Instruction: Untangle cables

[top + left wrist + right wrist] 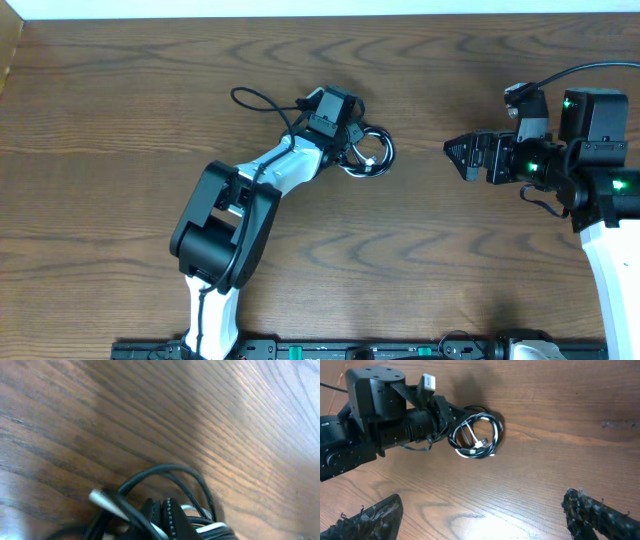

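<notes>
Left pincer (347, 143), black and ribbed, is pinched shut on the rim of the thin, glossy black-and-white cords (370, 155) coiled on a grained wooden table (120, 90), the whole ring being shown only from overhead and the right wrist, while the right pincer (450, 150) is spread wide, well apart.

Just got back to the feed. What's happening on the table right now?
The left claw is shut at the edge of the cables, a small coil of black and white cords lying on the wooden table, and it appears to be pinching a strand. The right claw hangs wide open to the right of the coil, apart from it and holding nothing. The cords are not yet separated.
</notes>
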You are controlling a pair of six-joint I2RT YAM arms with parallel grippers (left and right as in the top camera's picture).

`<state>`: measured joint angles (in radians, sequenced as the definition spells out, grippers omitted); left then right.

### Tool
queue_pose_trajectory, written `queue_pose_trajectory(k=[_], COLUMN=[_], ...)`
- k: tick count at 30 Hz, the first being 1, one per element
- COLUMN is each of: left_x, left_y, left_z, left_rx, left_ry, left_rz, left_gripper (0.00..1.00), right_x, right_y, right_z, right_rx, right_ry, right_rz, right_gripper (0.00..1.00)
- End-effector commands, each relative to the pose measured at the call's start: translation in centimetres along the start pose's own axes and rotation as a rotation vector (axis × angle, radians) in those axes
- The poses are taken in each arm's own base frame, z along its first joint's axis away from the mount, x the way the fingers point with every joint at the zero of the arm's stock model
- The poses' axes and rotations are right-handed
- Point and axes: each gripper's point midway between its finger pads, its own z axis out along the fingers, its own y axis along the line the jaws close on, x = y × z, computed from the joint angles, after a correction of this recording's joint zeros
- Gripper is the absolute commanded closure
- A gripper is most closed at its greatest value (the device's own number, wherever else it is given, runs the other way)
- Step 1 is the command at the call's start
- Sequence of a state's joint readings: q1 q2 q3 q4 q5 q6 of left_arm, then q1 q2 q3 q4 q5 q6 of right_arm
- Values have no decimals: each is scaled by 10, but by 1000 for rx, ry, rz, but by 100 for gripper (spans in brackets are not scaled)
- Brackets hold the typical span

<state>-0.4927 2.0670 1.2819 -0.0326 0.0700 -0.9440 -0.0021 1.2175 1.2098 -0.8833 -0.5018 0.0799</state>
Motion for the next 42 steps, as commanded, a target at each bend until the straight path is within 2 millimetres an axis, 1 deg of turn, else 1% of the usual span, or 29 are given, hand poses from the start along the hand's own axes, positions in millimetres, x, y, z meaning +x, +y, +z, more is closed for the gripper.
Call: queue_pose_trajectory(k=[1,3,5,7,10,11,13,17,21,24,26,27,29,31,33,37,38,42], left_x=[-22,-19,-9,2,17,23,25,23,13,3,0,-1,-2,-2,-2,-2,-3,-5], left_y=[-38,-51,-71,-82,-94,-98,-100,-99,-95,-91,-89,-89,-88,-88,-89,-90,-91,-89], left_z=[-49,-69,-98,-121,-150,-163,-175,-191,-200,-205,-209,-210,-212,-215,-218,-229,-231,-238], left_rx=[91,140,231,295,380,422,463,538,585,605,624,632,639,645,653,694,704,723], left_ry=[-63,-34,28,85,172,209,246,325,386,410,428,434,450,473,501,564,576,620], left_rz=[133,181,254,276,301,316,311,277,196,141,125,121,97,65,32,-14,-23,-63], left_gripper=[92,93,93,92,93,93,93,93,93,92,93,93,93,93,93,93,92,93], right_x=[-6,-7,-9,-11,-13,-14,-13,-10,-4,1,3,4,2,2,2,2,2,0], right_y=[6,3,2,2,5,8,14,27,32,32,34,37,50,58,63,60,61,66], right_z=[2,6,14,23,41,51,62,81,96,103,107,108,109,110,114,124,125,134], right_rx=[-21,-20,-24,-31,-49,-59,-79,-124,-137,-139,-150,-162,-221,-242,-230,-142,-131,-103], right_ry=[-5,0,6,14,30,40,54,83,113,136,147,148,140,131,121,106,103,84], right_rz=[5,22,41,54,66,67,62,28,3,7,5,-3,-55,-99,-144,-185,-194,-227], right_gripper=[1,1,1,1,1,1,1,2,2,3,4,5,4,6,9,14,14,21])
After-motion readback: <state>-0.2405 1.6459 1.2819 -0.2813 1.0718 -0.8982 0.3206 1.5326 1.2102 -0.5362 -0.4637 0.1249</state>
